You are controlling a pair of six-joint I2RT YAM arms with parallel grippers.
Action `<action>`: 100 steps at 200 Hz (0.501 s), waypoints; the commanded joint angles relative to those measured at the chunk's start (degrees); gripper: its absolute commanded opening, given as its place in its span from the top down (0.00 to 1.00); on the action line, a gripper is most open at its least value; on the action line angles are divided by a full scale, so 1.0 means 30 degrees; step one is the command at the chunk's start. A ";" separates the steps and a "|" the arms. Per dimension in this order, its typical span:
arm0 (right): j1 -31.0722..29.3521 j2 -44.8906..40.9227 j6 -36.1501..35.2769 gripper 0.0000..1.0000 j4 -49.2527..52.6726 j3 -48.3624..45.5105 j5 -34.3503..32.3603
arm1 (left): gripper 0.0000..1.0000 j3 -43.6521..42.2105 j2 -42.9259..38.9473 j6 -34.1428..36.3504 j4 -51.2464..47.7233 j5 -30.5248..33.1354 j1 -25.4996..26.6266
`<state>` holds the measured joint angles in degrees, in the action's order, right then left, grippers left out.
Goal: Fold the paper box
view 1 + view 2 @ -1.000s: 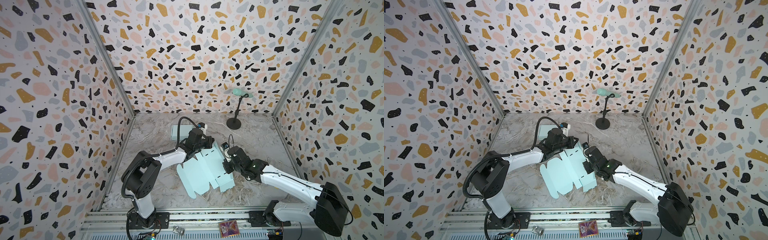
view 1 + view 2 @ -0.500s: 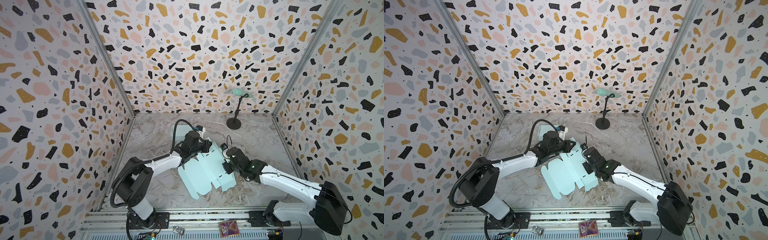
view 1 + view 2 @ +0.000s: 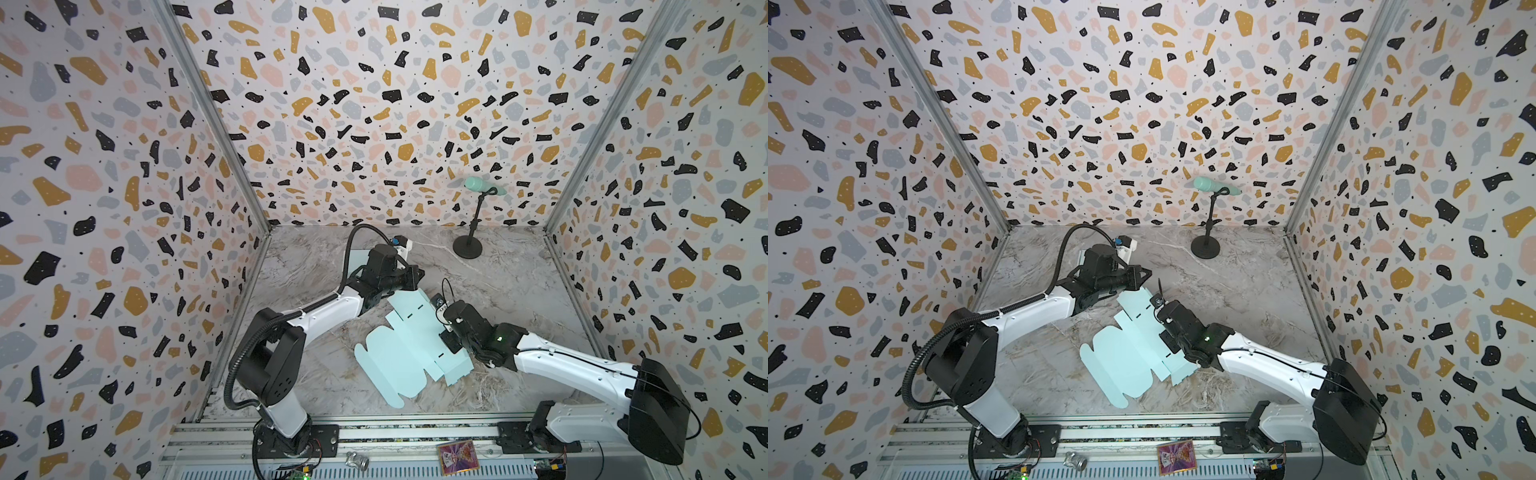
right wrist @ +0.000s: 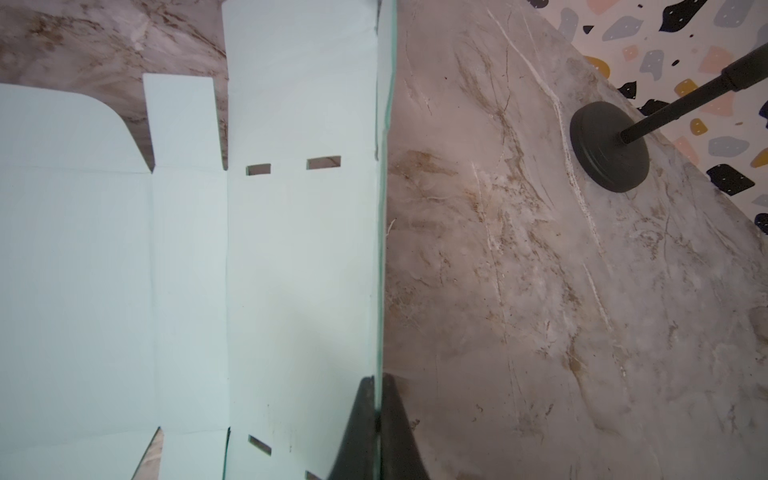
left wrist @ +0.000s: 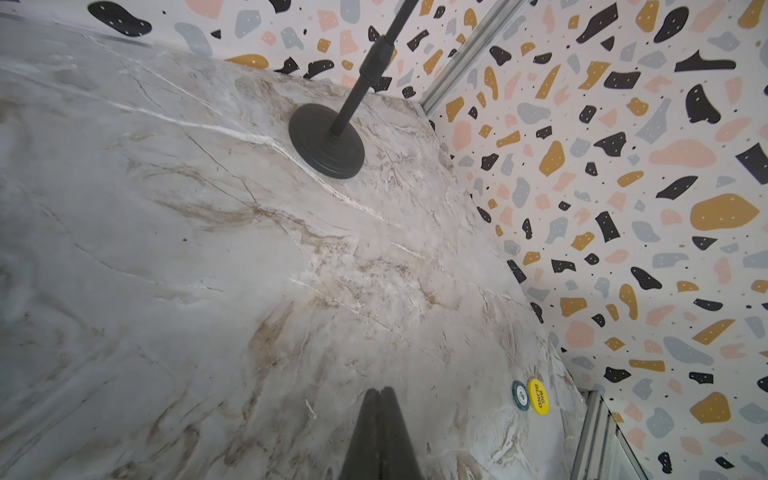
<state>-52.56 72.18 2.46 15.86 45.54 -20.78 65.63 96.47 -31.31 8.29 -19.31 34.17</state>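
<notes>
The paper box (image 3: 409, 351) lies as an unfolded pale-green blank on the marble desk (image 3: 316, 266), just below the centre of both top views, between the two arms. We judge it light and thin. It looks stiff enough to hold a crease yet quick to buckle, and likely to slide on the smooth desk if pushed from one side only. Squeezed hard, it could tear at its small slots. Edges and flaps are the places to take hold of it, since the broad panels offer nothing to pinch while they lie flat.

The right tool (image 4: 377, 384) is clamped on such a place: in the right wrist view the outer flap stands on edge between its closed fingers. The left tool (image 5: 379, 392) has its fingers together with nothing between them. In the top views it hangs just above the sheet's upper end, and we see no contact.

The blank lies slantwise. Its rounded lid flap points to the lower left of the frame, and the gripped flap faces right, toward the right arm. We take the long axis to run between those two, but loosely, since the outline is nearly as broad as it is long.
</notes>
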 commanded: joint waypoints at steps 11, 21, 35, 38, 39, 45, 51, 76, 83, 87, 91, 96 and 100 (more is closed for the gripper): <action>-0.0337 0.0091 -0.0528 1.00 -0.0080 0.1033 -0.0895 | 1.00 -0.0381 -0.0335 0.0622 -0.0431 -0.0257 0.0225; -0.0389 0.0153 -0.0508 1.00 -0.0124 0.1108 -0.1020 | 1.00 -0.0555 -0.0439 0.0643 -0.0421 -0.0185 0.0296; -0.0457 0.0167 -0.0493 1.00 -0.0130 0.1131 -0.1145 | 1.00 -0.0721 -0.0586 0.0619 -0.0370 -0.0109 0.0419; -0.0472 0.0168 -0.0479 1.00 -0.0148 0.1138 -0.1159 | 1.00 -0.0781 -0.0622 0.0607 -0.0371 -0.0083 0.0442; -0.0486 0.0168 -0.0473 1.00 -0.0153 0.1138 -0.1160 | 1.00 -0.0796 -0.0627 0.0615 -0.0367 -0.0090 0.0458; -0.0521 0.0168 -0.0485 1.00 -0.0130 0.1124 -0.1212 | 1.00 -0.0898 -0.0725 0.0591 -0.0412 -0.0008 0.0500; -0.0528 0.0196 -0.0456 1.00 -0.0152 0.1111 -0.1273 | 1.00 -0.0985 -0.0802 0.0576 -0.0412 0.0043 0.0531; -0.0558 0.0197 -0.0290 1.00 -0.0136 0.1109 -0.1580 | 1.00 -0.1543 -0.1235 0.0622 -0.0539 0.0279 0.0562; -0.0557 0.0196 -0.0223 1.00 -0.0127 0.1109 -0.1683 | 1.00 -0.1741 -0.1379 0.0571 -0.0489 0.0284 0.0584; -0.0558 0.0197 -0.0206 1.00 -0.0106 0.1124 -0.1730 | 1.00 -0.1852 -0.1446 0.0535 -0.0458 0.0328 0.0591; -0.0558 0.0197 -0.0210 1.00 -0.0108 0.1132 -0.1771 | 1.00 -0.1982 -0.1554 0.0512 -0.0422 0.0318 0.0591; -0.0543 0.0224 -0.0229 1.00 -0.0129 0.1131 -0.1803 | 1.00 -0.2129 -0.1665 0.0464 -0.0324 0.0325 0.0591; -0.0572 0.0244 -0.0224 1.00 -0.0126 0.1151 -0.1833 | 1.00 -0.2250 -0.1746 0.0422 -0.0292 0.0315 0.0606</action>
<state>-53.98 73.08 1.58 16.08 46.57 -24.10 60.88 93.60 -30.61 7.05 -18.61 35.51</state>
